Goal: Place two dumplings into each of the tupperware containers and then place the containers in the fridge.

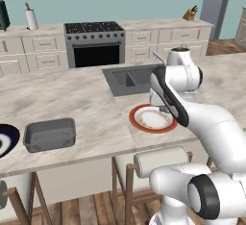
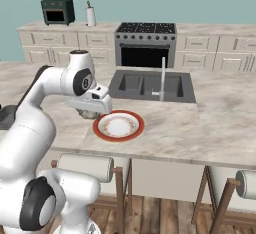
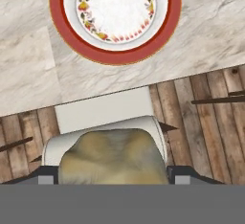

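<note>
A lumpy tan dumpling (image 3: pixel 112 155) sits between my gripper's (image 3: pixel 115 176) dark finger tips (image 3: pixel 47 175), which are shut on it. Seen from the right base camera, the gripper (image 2: pixel 89 114) hangs low over the counter's front edge, just left of the red-rimmed plate (image 2: pixel 119 126). That plate (image 3: pixel 115 55) is bare at the top of the hand view. One grey translucent tupperware container (image 1: pixel 49 134) rests with nothing in it on the counter, far to the left of the plate (image 1: pixel 153 119).
A dark blue plate (image 1: pixel 5 140) lies at the counter's left end beside the container. The sink (image 1: pixel 130 79) and its tap (image 2: pixel 162 78) are behind the red-rimmed plate. Stools with white cushions (image 1: pixel 161 161) stand under the counter's front edge, over a wood floor (image 3: pixel 210 122).
</note>
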{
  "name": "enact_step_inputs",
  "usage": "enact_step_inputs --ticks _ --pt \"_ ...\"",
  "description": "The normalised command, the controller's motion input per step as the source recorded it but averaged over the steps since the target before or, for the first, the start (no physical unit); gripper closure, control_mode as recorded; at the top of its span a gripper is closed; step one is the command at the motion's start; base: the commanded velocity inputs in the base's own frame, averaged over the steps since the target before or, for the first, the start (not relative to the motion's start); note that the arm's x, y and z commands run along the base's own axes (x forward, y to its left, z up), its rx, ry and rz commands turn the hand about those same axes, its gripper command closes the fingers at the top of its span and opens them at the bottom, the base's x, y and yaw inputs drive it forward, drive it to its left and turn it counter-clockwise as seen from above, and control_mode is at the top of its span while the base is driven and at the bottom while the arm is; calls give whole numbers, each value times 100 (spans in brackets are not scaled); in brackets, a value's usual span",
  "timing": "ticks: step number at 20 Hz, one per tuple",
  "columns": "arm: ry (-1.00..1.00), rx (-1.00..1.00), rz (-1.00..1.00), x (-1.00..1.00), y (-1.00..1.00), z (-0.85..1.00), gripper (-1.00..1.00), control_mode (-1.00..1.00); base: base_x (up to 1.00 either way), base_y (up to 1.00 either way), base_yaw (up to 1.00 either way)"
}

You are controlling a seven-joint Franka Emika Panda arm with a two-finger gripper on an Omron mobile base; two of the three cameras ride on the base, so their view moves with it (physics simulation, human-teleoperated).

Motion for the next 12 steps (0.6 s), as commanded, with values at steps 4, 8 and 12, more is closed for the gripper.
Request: enact_step_inputs --ticks 4,8,12 --pt "4 0 3 -16 0 10 100 -100 0 0 0" --pt "0 0 11 -19 0 0 100 -100 0 0 0" --pt "0 0 11 -18 -1 0 100 -100 0 0 0"
